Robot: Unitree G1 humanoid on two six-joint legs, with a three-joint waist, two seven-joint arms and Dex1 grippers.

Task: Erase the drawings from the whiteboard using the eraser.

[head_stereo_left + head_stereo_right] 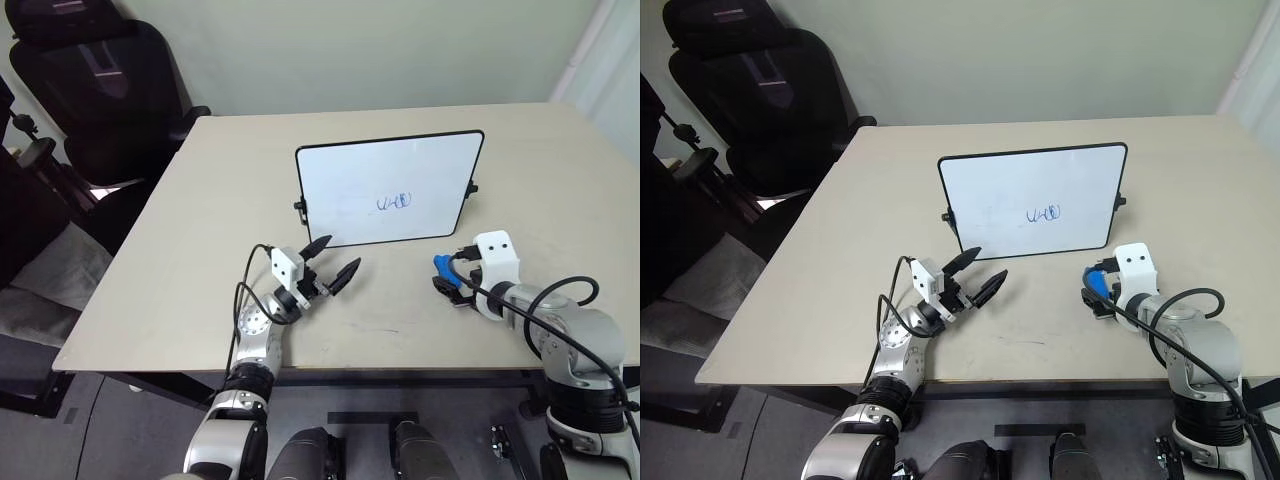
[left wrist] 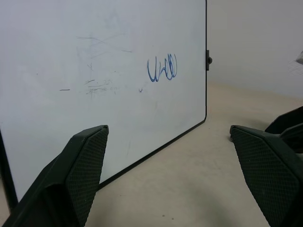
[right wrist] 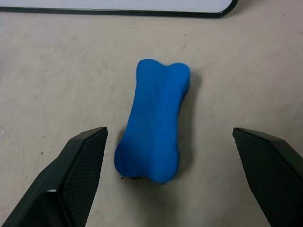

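Observation:
The whiteboard [image 1: 385,190], white with a thin black frame, sits mid-table, and the drawings [image 1: 393,203] are a small blue scribble of loops right of its centre, also clear in the left wrist view [image 2: 162,68]. The eraser [image 3: 154,123], a bright blue bone-shaped block, lies on the table in front of the board's near right corner [image 1: 441,264]. My right gripper [image 3: 169,131] is open just above it, one finger on each side, not touching it. My left gripper [image 1: 340,253] is open and holds nothing. It hangs above the table before the board's near left corner, facing the board [image 2: 169,128].
The beige table [image 1: 200,280] ends close to my arms at the near edge. A black office chair [image 1: 110,90] stands off the table's far left corner. Bare tabletop lies between the two grippers and to the board's right.

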